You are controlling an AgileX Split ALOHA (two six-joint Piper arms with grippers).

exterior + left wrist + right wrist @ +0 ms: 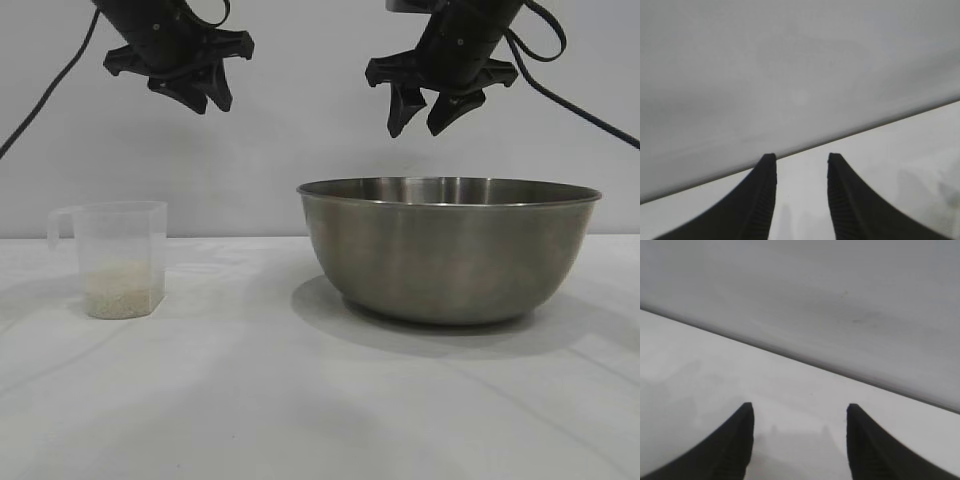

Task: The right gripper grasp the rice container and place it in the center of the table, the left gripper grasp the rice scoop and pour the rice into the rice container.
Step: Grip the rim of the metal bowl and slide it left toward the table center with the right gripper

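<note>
The rice container (450,250), a wide steel bowl, stands on the white table (300,400) right of centre. Above its rim hangs my right gripper (420,126), open, nothing between its fingers; its wrist view shows only its gripper (800,410) over bare table. The rice scoop (113,258), a clear plastic cup with a loop handle, stands at the left with a low layer of rice (122,291) in it. My left gripper (208,104) hangs high, above and to the right of the cup, open and empty; its wrist view shows its gripper (800,160) against table and wall.
A grey wall (300,120) rises behind the table's far edge. Black cables (45,95) trail from both arms. Bare tabletop lies between the cup and the bowl and in front of both.
</note>
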